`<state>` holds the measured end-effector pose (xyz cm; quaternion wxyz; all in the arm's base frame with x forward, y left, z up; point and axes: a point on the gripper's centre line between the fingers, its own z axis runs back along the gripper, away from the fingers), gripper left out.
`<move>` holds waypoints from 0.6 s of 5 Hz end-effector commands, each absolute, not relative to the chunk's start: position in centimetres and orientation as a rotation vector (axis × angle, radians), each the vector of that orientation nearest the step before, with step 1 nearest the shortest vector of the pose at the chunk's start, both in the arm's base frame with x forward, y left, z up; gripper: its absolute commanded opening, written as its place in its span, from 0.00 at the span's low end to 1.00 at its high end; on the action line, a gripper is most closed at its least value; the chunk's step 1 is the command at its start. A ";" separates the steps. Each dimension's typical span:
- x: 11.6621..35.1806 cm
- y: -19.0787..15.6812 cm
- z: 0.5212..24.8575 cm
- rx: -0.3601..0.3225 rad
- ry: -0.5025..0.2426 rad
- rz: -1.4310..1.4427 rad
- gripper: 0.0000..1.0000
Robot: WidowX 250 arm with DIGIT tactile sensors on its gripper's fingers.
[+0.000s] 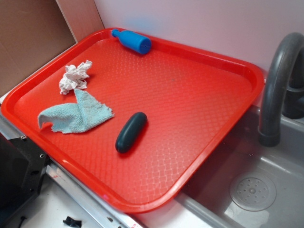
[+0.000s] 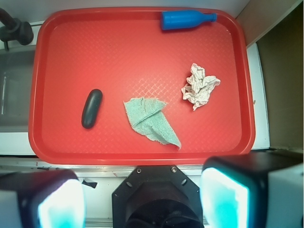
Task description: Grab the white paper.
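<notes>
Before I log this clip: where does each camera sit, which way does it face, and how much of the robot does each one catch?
Exterior: beside the tray, high, looking obliquely down across the red tray toward the wall, sink at right; no arm visible.
Wrist: on the arm, looking straight down from above the tray's near edge; the gripper fills the bottom, jaws spread apart.
Shared: white paper, blue cloth, blue bottle, dark oval object.
</notes>
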<state>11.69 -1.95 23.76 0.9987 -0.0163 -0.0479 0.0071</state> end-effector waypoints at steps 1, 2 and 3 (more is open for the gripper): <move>11.7 -1.9 23.8 -0.033 -0.096 0.014 1.00; 13.3 -0.3 22.3 -0.056 -0.125 0.265 1.00; 15.1 2.1 19.2 0.004 -0.214 0.511 1.00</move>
